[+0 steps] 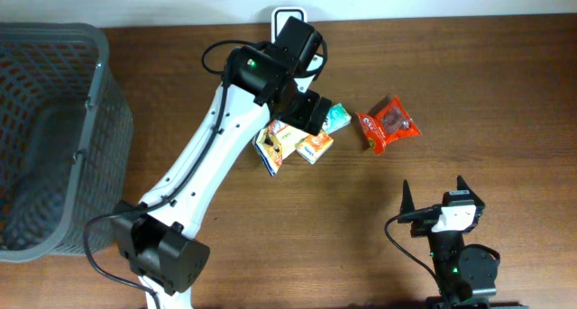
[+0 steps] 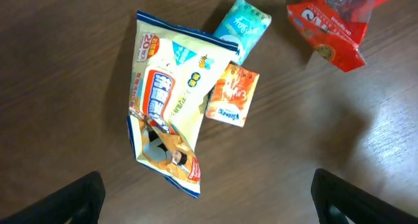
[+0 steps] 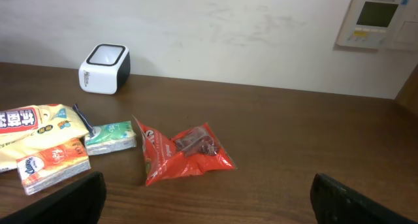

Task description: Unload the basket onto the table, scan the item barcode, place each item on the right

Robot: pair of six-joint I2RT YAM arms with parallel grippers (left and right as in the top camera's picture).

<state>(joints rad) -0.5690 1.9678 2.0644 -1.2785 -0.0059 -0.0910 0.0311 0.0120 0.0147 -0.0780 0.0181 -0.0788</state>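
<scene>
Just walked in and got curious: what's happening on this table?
Two robot arms work at a wooden table, set up to scan item barcodes. The left gripper hovers open and empty over a small pile: a yellow snack bag with an orange packet and a teal packet against it. A red packet lies apart. The right gripper is open and empty too, set back from the packets. The scanner stands at the far edge, and nothing is held up to it yet.
</scene>
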